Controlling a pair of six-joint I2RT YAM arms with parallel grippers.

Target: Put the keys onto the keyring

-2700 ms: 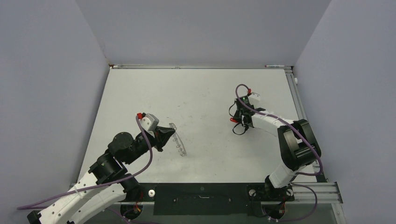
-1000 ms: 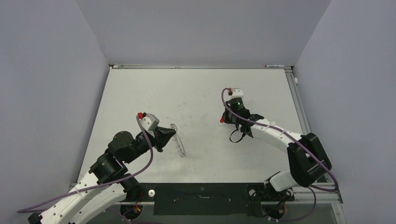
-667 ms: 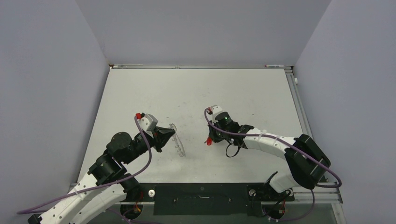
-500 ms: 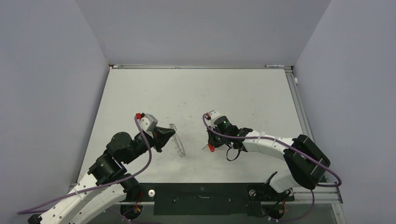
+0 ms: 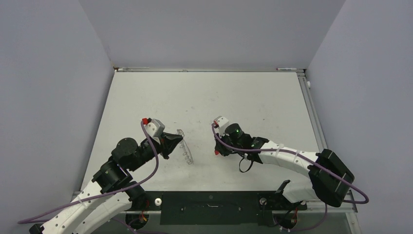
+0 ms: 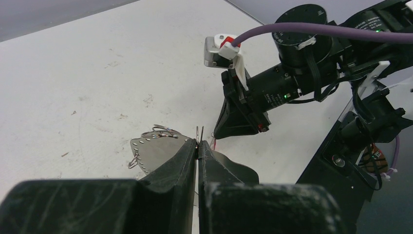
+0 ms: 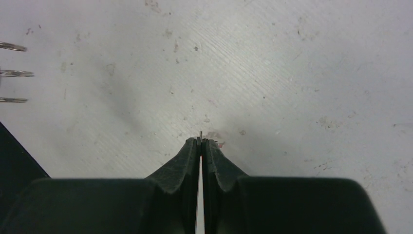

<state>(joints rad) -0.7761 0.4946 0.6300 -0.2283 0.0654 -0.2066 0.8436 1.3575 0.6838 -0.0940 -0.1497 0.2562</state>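
My left gripper (image 5: 178,141) is shut on the edge of the keyring (image 5: 187,153), a thin silvery hoop with small loops on its rim, held edge-up well above the table. In the left wrist view the fingers (image 6: 187,156) pinch its rim, and the ring (image 6: 157,147) spreads to both sides. My right gripper (image 5: 216,150) is shut on the small red-headed key (image 5: 216,152), a short way right of the ring. In the right wrist view only the silvery tip of the key (image 7: 200,135) pokes out of the shut jaws, and the ring's loops (image 7: 12,73) show at the left edge.
The white table (image 5: 204,97) has a raised rail along the back and right edges. A black mounting bar (image 5: 209,202) runs along the near edge between the arm bases. Purple cables trail from both wrists.
My right arm has swung from the right half of the table leftward and toward the near side, bringing the key close to the ring. My left arm has held still with the ring.
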